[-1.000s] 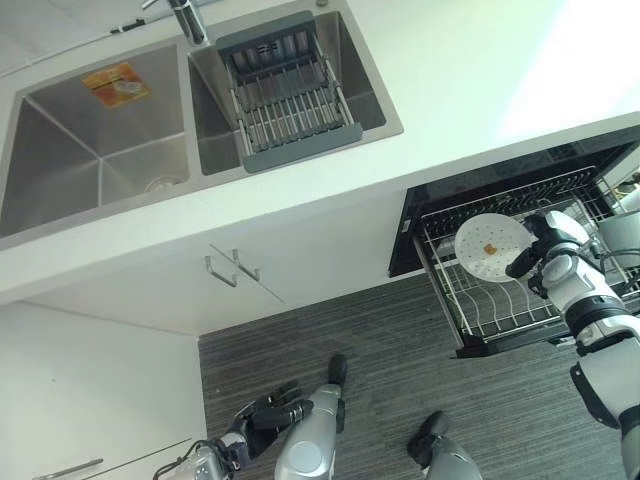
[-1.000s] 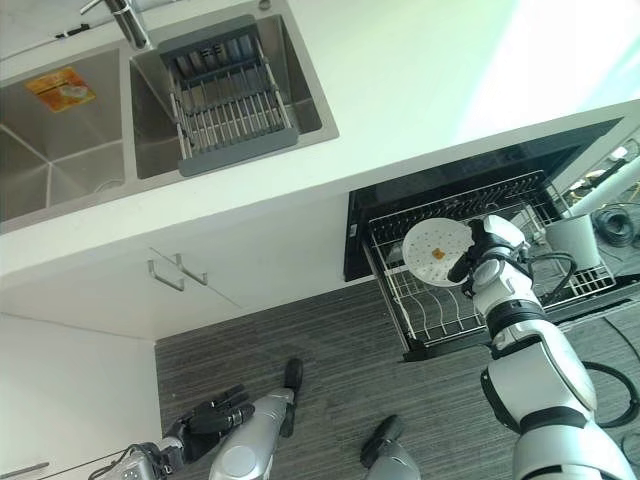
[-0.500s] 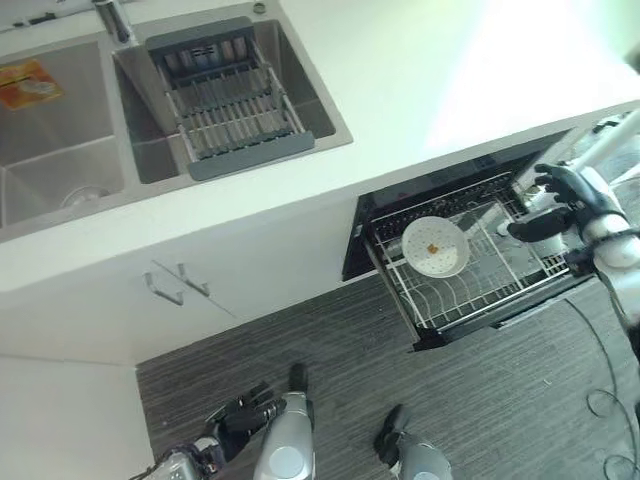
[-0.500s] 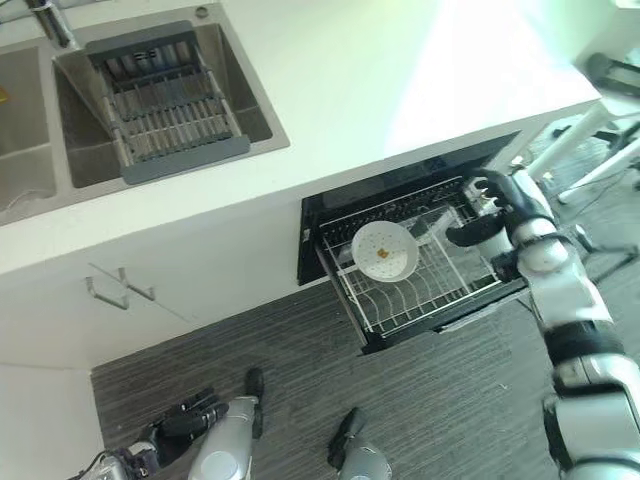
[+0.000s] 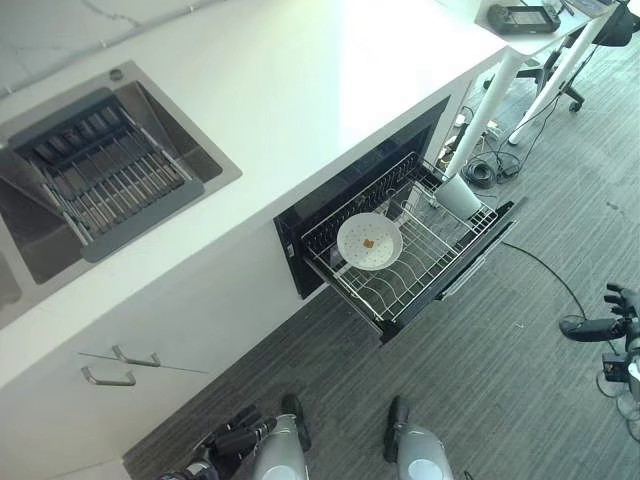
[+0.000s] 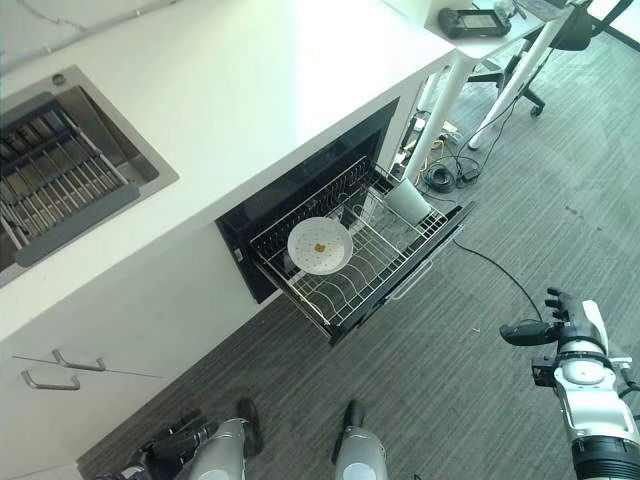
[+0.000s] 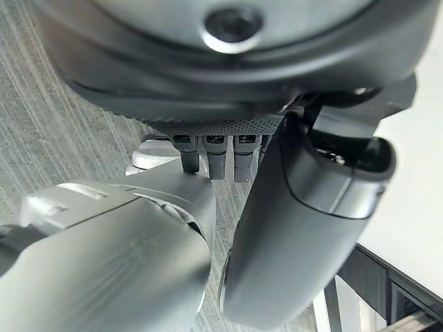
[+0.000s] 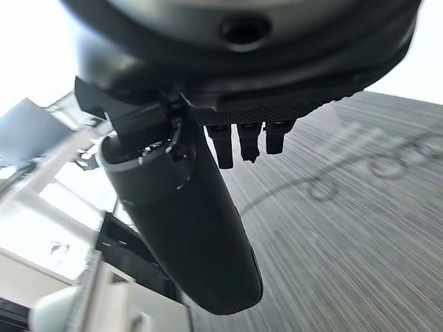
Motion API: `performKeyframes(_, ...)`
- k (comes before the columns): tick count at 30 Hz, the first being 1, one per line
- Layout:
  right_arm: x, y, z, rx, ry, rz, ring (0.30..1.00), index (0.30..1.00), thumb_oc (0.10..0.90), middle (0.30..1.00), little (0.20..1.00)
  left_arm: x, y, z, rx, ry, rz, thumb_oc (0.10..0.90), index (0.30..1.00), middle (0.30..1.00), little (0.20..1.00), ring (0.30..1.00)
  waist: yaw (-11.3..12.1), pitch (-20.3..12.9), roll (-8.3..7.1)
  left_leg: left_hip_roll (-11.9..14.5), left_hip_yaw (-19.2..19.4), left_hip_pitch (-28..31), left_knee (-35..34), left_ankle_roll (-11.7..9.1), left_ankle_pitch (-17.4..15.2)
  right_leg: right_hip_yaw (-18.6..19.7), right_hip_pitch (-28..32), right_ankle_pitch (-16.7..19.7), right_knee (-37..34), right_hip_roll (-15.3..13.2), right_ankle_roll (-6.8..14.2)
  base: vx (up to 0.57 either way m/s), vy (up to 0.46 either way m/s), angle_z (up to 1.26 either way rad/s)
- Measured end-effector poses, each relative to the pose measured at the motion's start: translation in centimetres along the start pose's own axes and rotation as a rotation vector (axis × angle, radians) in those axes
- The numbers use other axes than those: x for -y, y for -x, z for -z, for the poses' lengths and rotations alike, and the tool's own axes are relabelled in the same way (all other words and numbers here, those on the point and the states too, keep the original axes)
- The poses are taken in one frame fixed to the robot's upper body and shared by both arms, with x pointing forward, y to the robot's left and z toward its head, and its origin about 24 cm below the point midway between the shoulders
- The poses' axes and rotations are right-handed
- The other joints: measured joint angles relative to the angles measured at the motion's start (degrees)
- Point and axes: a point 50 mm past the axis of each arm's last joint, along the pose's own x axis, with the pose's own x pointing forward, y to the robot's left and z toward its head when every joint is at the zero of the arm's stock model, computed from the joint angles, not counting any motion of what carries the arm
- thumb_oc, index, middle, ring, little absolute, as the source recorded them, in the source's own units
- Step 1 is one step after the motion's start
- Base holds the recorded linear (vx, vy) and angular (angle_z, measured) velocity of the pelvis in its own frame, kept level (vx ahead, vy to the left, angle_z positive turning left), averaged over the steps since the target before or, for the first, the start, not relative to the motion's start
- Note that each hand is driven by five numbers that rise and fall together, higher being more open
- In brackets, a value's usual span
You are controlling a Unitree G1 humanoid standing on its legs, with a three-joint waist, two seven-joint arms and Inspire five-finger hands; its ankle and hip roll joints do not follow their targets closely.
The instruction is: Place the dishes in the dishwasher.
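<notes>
White plate (image 5: 369, 241) now stands in the pulled-out dishwasher rack (image 5: 440, 262) (released). Right hand (image 6: 548, 322), previously at the plate, has withdrawn to 4 o'clock, fingers relaxed, empty. Left hand (image 5: 235, 441) hangs at 7 o'clock, loosely extended, empty. Placement appears complete.

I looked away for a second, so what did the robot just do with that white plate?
The right hand let go of the white plate and pulled back from the dishwasher rack, now over the floor with relaxed fingers. The camera also swung. The plate stayed in the rack; the left hand stayed low.
</notes>
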Motion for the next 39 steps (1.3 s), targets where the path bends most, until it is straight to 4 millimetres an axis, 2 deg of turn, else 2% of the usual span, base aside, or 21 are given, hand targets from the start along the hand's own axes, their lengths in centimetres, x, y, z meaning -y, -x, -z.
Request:
performKeyframes(2,-0.7,-0.4,1.2,-0.065,0.001,-0.038,0.900,0.900,0.800,0.900,0.900,0.1,0.0,0.2,-0.011,-0.008,0.004,0.800,0.900,0.900,0.900,0.900,0.36,-0.45,0.49,0.01,0.00,0.20,-0.21,0.00,0.21,-0.01,0.08,-0.12,0.17,0.00,0.14,0.08,-0.015,0.00)
performKeyframes(3,-1.6,-0.8,3.0,-0.164,0.021,-0.087,0.900,0.900,0.800,0.900,0.900,0.2,-0.2,0.3,-0.022,-0.014,0.005,0.800,0.900,0.900,0.900,0.900,1.45,-0.90,0.41,-0.15,0.09,1.27,-1.00,-0.01,0.63,0.00,0.77,-0.08,0.08,-0.02,0.07,0.05,-0.017,0.04)
performKeyframes(5,-2.6,-1.0,4.4,-0.241,0.047,-0.145,0.900,0.900,0.800,0.900,0.900,0.4,-0.3,0.3,-0.029,-0.023,0.012,0.800,0.900,0.900,0.900,0.900,2.77,-1.12,0.47,-0.50,-0.10,1.85,-1.92,0.36,1.02,-0.27,1.05,-0.41,0.47,-0.29,0.07,0.04,-0.025,0.08)
performKeyframes(8,-3.6,-1.4,5.8,-0.326,0.064,-0.215,0.900,0.900,0.800,0.900,0.900,0.8,-0.7,0.3,-0.055,-0.049,0.028,0.800,0.900,0.900,0.900,0.900,5.12,-1.91,1.08,-0.88,-0.56,1.82,-2.86,0.02,2.06,-0.90,1.12,-0.44,0.58,-0.50,0.07,0.04,-0.025,0.10)
performKeyframes(12,-3.3,-1.8,6.3,-0.361,0.036,-0.217,0.900,0.900,0.800,0.900,0.900,1.0,-0.8,0.7,-0.075,-0.063,0.038,0.800,0.900,0.900,0.900,0.900,7.71,-2.68,1.74,-2.00,-2.19,1.92,-4.62,0.23,3.60,-3.21,2.09,-0.70,0.56,-1.17,0.18,0.04,-0.019,0.31)
performKeyframes(16,-3.4,-2.6,4.5,-0.345,-0.008,-0.212,0.900,0.900,0.800,0.900,0.900,0.8,-0.7,0.7,-0.082,-0.067,0.039,0.800,0.900,0.900,0.900,0.900,9.85,-3.12,2.20,-3.10,-4.41,1.85,-6.08,0.83,4.58,-5.51,3.13,-1.38,0.92,-1.97,0.01,0.04,-0.017,0.34)
performKeyframes(18,-3.7,-3.0,3.1,-0.324,-0.011,-0.216,0.900,0.900,0.800,0.900,0.900,1.1,-0.9,0.3,-0.086,-0.086,0.055,0.800,0.900,0.900,0.900,0.900,12.29,-3.47,2.88,-4.09,-5.84,1.29,-6.24,1.04,4.83,-6.91,2.91,-2.45,2.21,-3.02,0.25,0.01,-0.001,0.39)
performKeyframes(22,-3.9,-3.4,1.1,-0.319,-0.024,-0.205,0.900,0.900,0.800,0.900,0.900,1.7,-1.2,0.0,-0.096,-0.100,0.077,0.800,0.900,0.900,0.900,0.900,13.05,-3.42,3.54,-5.23,-7.29,-0.17,-6.51,1.05,5.75,-8.62,2.79,-2.60,2.26,-3.75,0.59,0.00,0.027,0.27)
performKeyframes(24,-3.5,-3.5,1.2,-0.368,-0.032,-0.167,0.900,0.900,0.800,0.900,0.900,1.9,-1.3,-0.3,-0.097,-0.102,0.083,0.800,0.900,0.900,0.900,0.900,14.15,-3.33,3.51,-5.74,-7.64,-0.33,-6.77,1.62,6.23,-9.27,2.88,-2.50,1.95,-4.02,0.76,-0.01,0.043,0.16)
performKeyframes(32,-0.9,-3.9,-0.7,-0.389,-0.053,-0.053,0.900,0.900,0.800,0.900,0.900,2.4,-1.4,-1.5,-0.053,-0.105,0.112,0.800,0.900,0.900,0.900,0.900,14.58,1.51,4.02,-6.79,-9.61,-2.40,-6.29,1.71,6.29,-11.63,2.85,-2.53,1.68,-4.70,1.19,0.00,0.043,0.14)
performKeyframes(37,-0.1,-4.1,-2.4,-0.372,-0.030,-0.028,0.900,0.900,0.800,0.900,0.900,2.4,-1.5,-2.0,-0.044,-0.116,0.114,0.800,0.900,0.900,0.900,0.900,14.83,2.46,4.37,-7.52,-9.93,-3.41,-5.86,1.85,5.97,-12.15,2.50,-2.20,1.47,-5.38,1.55,0.03,0.088,0.06)
performKeyframes(39,0.4,-4.4,-5.3,-0.315,-0.040,-0.006,0.900,0.900,0.800,0.900,0.900,2.4,-1.4,-1.9,-0.056,-0.113,0.112,0.800,0.900,0.900,0.900,0.900,15.59,2.68,5.04,-8.02,-10.31,-5.14,-4.87,2.40,5.59,-12.89,2.08,-1.36,0.58,-5.58,1.49,0.09,0.124,0.14)
